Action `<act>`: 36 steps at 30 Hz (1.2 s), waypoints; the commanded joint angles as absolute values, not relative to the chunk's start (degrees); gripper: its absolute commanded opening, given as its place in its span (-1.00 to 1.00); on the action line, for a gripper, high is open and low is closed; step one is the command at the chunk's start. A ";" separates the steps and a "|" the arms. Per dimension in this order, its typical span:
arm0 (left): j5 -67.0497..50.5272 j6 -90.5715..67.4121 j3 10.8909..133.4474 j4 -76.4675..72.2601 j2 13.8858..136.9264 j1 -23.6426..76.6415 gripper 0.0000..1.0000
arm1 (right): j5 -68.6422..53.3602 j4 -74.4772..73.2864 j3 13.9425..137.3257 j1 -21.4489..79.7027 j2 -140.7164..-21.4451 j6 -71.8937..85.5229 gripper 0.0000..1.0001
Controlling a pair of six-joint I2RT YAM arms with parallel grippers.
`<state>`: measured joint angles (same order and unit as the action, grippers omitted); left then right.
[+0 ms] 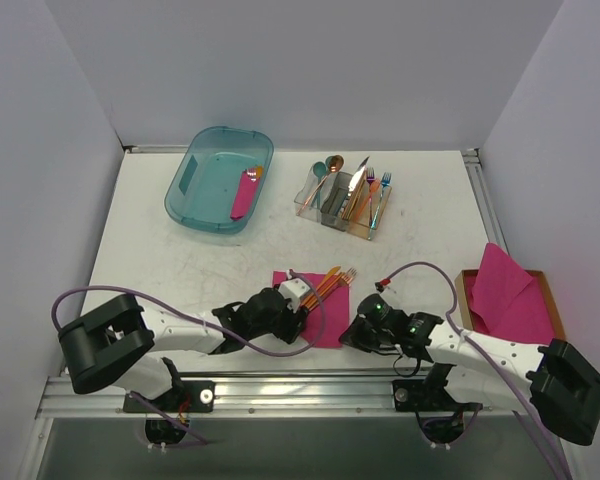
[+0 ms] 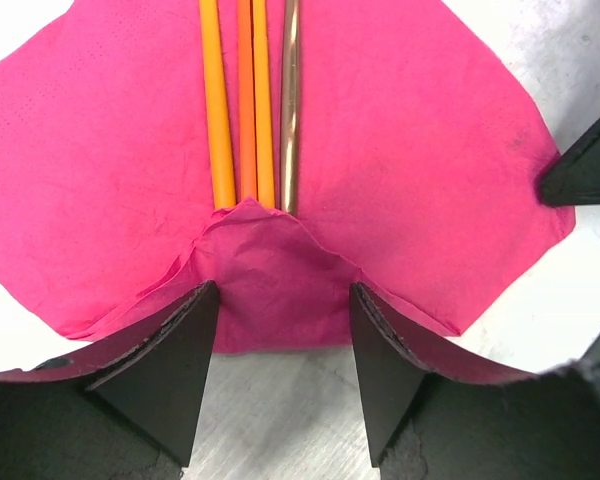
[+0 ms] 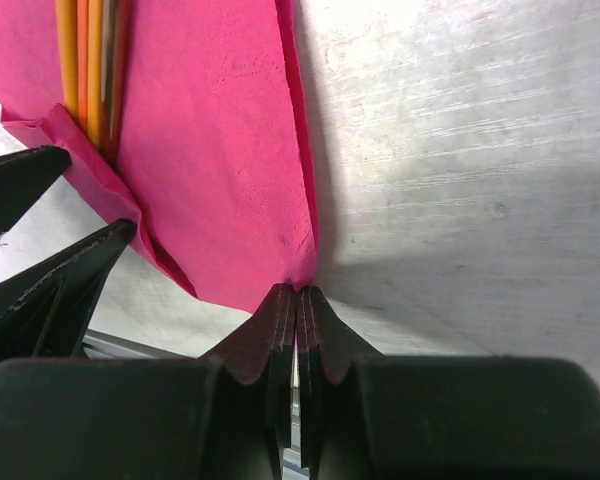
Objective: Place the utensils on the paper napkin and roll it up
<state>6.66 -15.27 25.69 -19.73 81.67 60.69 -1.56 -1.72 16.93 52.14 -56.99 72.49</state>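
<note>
While the napkin lies near the tabletop's front edge with the utensils on it, one corner is pinched by the closed right gripper. The left gripper stands open and empty (astride a folded corner). The roll should be kept tight and the thin paper untorn. The scuffed tabletop is enclosed by white walls.

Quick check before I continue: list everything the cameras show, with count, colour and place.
paper napkin: one, magenta, table centre, near corner folded over the handle ends
utensils: four handles, copper-orange, lying on that napkin
tub: one, teal, far left
roll: one, pink, inside the tub
caddy: one, clear, far centre, holding mixed cutlery
stack: one, pink sheets, in the box
box: one, brown, right edge
left claw: one, black, open, astride the folded corner
right claw: one, black, shut on the napkin's near-right corner
</note>
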 commanded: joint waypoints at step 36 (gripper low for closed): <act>9.05 -15.47 29.80 -18.89 89.56 64.42 0.25 | -14.06 4.48 36.74 42.54 -69.17 60.65 -1.00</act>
